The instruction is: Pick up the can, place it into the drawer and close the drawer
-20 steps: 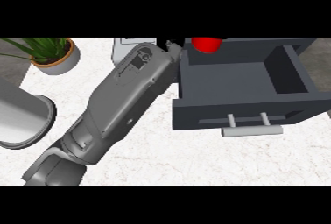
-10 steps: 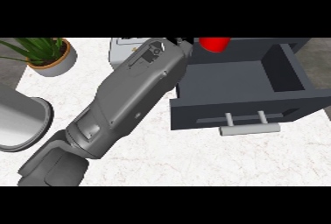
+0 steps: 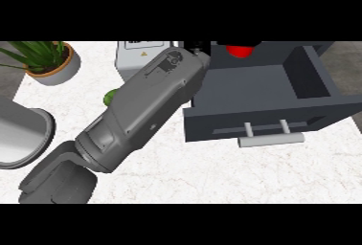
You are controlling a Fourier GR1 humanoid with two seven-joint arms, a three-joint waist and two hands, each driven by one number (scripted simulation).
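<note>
The dark grey drawer stands pulled open at the right, its light handle facing the counter's front. A red can shows at the view's top edge, over the drawer's back part. My left hand is shut on the can; only black bits of it show around the can, and the rest is cut off by the top edge. My grey left forearm runs from the lower left up to the drawer's left wall. The right hand is out of view.
A potted plant stands at the back left. Beside the forearm's upper end is a white box. A grey metal pot sits at the left edge. A small green thing peeks out from under the forearm.
The left arm has stretched further toward the upper right. The red can has moved with the hand, slightly to the right, still over the drawer's back part.
</note>
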